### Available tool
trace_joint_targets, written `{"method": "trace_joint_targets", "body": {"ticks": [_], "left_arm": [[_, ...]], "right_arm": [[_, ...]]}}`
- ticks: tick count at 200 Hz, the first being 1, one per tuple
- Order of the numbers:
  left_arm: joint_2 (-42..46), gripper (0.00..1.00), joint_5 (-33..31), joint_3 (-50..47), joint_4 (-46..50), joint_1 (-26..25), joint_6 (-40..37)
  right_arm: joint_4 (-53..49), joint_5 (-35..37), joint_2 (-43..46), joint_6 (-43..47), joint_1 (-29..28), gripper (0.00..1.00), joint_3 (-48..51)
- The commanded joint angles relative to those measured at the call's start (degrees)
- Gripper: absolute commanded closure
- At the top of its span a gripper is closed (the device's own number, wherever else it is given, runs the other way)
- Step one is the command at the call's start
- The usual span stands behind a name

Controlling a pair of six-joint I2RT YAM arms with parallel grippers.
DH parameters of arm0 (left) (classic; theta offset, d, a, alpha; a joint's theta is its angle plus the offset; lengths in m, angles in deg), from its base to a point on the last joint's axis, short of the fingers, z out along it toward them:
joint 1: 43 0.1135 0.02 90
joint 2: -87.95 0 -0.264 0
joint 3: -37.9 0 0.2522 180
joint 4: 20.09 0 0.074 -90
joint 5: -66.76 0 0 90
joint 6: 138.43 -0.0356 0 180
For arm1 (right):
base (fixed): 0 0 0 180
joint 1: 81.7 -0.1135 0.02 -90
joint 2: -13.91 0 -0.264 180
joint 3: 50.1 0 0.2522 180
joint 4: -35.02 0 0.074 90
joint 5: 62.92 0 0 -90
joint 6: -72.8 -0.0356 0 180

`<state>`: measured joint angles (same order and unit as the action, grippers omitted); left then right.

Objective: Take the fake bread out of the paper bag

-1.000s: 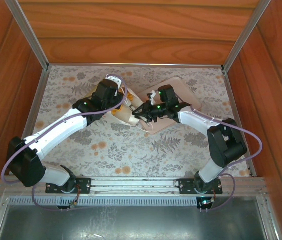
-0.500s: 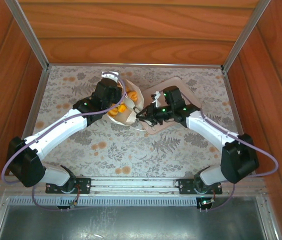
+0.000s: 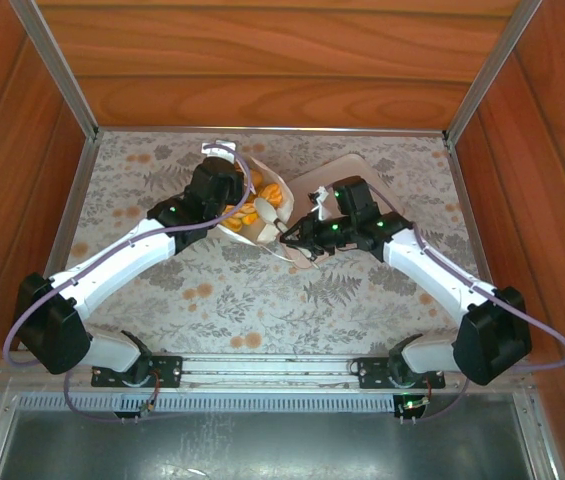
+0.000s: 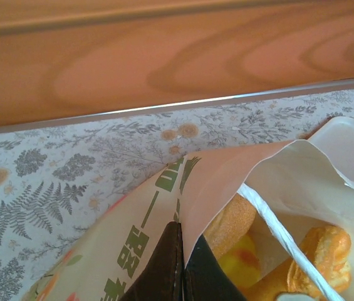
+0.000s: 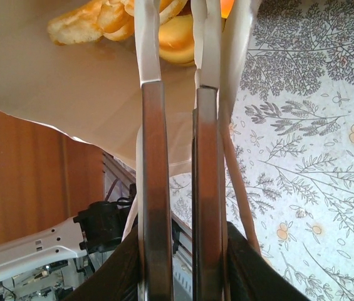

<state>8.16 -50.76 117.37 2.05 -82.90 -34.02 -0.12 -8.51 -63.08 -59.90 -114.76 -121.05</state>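
Where crinkled paper bag (image 4: pixel 227 182) gapes — glossy fake bread (image 4: pixel 327 251).

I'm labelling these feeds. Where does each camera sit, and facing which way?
Top external: above and behind the bases, looking down on the table; left tool and right tool show at the paper bag.
Left wrist: on the left arm, facing the far wall over the bag's edge; its shut fingers show.
Right wrist: on the right arm, looking into the bag; its fingers show.
Shared: all see the fake bread.
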Motion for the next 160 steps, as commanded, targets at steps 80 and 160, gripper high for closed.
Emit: {"method": "trace_joint_targets", "body": {"ticks": [80,160], "left_arm": [[0.7,1.0,-6.7,-0.9,-1.5,-2.4,-1.1],[-5.4,1.0,-7.9,-0.2,-4.5,-1.1,1.2]], "right_arm": [[4.0,-3.8,-13.3,2.6,-1.0,0.73,-10.6],[0.9,-6.4,-14.2,1.1,-1.6,0.74,-12.4]]}}
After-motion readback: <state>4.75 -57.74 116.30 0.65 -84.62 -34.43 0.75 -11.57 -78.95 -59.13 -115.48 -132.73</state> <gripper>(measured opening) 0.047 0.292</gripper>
